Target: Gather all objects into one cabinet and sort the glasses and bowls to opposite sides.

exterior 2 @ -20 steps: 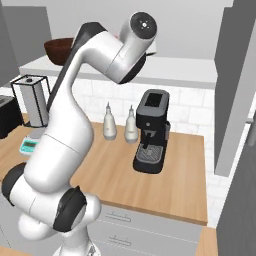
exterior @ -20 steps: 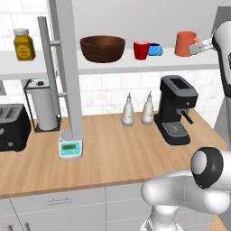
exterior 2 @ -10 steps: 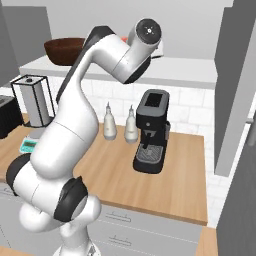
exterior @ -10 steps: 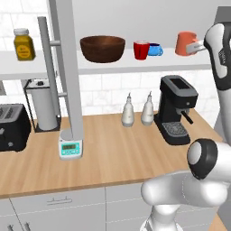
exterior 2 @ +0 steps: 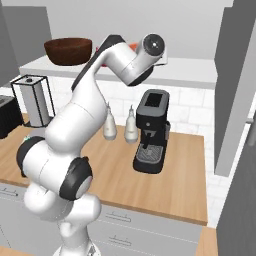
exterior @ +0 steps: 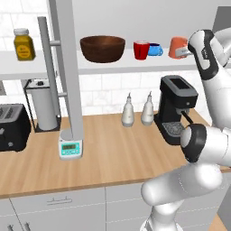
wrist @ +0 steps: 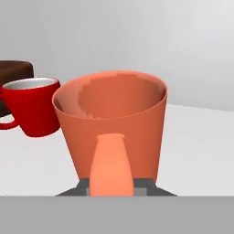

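Since the earlier frames the arm's upper links have swung, while the orange mug (exterior: 177, 47) has moved left along the shelf with the gripper. From the left base camera, the gripper (exterior: 184, 52) meets it from the right, just past the small blue cup (exterior: 154, 49) and red mug (exterior: 141, 49); the brown bowl (exterior: 102, 48) sits further left. From the right base camera, the bowl (exterior 2: 68, 50) marks the shelf's left end. Along the hand camera, the jaws are clamped on the orange mug's handle (wrist: 112, 162), straight ahead, upright; the red mug (wrist: 32, 105) stands beside it.
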{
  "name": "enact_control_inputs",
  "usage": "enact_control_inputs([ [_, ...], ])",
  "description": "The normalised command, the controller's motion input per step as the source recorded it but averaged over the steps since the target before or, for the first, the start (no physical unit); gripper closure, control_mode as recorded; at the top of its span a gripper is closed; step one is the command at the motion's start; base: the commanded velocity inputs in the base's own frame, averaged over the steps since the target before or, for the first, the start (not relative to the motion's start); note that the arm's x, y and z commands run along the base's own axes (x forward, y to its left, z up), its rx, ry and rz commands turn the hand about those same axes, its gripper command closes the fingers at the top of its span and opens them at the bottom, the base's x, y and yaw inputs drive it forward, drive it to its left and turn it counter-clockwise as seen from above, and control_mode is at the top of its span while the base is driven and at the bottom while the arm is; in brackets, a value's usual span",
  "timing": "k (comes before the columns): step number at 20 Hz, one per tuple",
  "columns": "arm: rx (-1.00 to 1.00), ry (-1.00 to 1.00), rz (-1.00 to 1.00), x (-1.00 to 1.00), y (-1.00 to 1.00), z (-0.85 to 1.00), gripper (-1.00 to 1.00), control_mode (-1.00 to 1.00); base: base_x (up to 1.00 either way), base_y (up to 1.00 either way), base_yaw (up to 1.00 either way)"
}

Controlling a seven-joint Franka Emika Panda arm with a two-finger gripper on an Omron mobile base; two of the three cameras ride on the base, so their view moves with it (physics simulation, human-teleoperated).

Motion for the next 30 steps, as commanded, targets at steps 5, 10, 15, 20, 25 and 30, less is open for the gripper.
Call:
enact_control_inputs([
  [5,-0.05,0.03,-0.05,0.35,-0.39,-0.06,1.0,-1.0,0.0,0.0,0.0],
  [10,-0.01,0.0,-0.02,0.39,-0.21,-0.28,1.0,-1.0,0.0,0.0,0.0],
  [15,0.03,0.0,0.0,0.52,0.0,-0.41,1.0,-1.0,0.0,0.0,0.0],
  [20,0.04,0.0,0.0,0.62,0.0,-0.22,1.0,-1.0,0.0,0.0,0.0],
  [25,0.04,0.0,0.0,0.27,0.02,-0.36,1.0,-1.0,0.0,0.0,0.0],
  [30,0.01,0.0,0.0,0.09,0.03,-0.26,-1.0,-1.0,0.0,0.0,0.0],
])
